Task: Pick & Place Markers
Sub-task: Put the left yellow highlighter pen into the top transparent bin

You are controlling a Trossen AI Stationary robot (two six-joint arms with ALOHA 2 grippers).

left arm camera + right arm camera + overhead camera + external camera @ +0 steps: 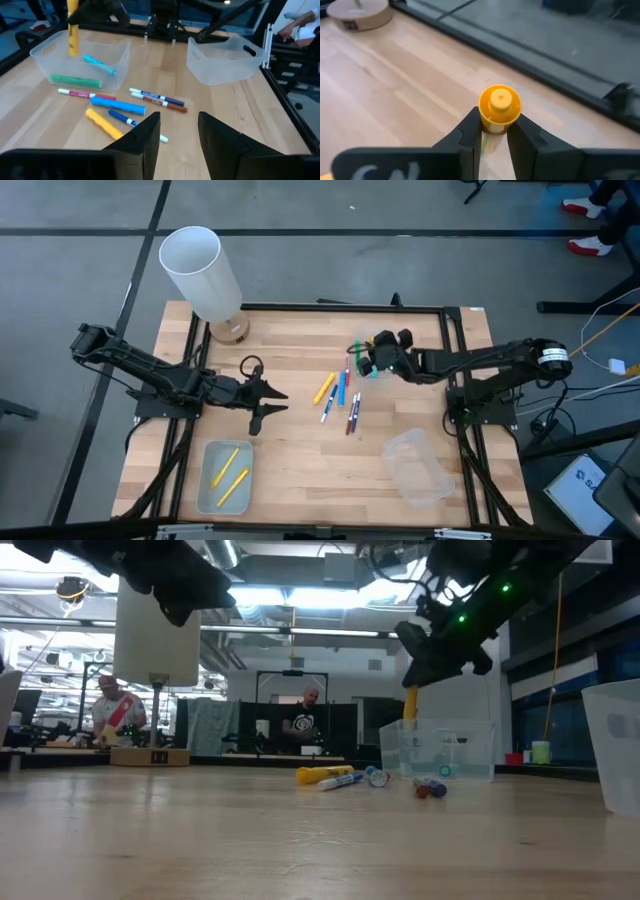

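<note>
My right gripper (366,361) is shut on a yellow marker (410,705) and hovers over a clear tray (42,52) at the table's far middle. A green marker (75,80) and a teal one (100,64) lie in that tray. Several loose markers (340,395) in yellow, blue, red and purple lie flat on the wood at the table's centre. My left gripper (178,125) is open, above the table to the left of that pile. Two yellow markers (230,472) lie in the near-left tray (208,498). My right gripper pinches the yellow marker near its upper end (496,125) between the two fingers, coming from above. Its capped end (500,101) stands clear above the fingers. The marker hangs upright below them, lifted clear, with its lower end (73,50) about level with the tray's rim.
A tall white cylinder (203,272) stands on a round base at the far-left corner. A third clear tray (418,467) sits at the near right. A black frame (460,380) edges the table. People sit in the room beyond (305,720).
</note>
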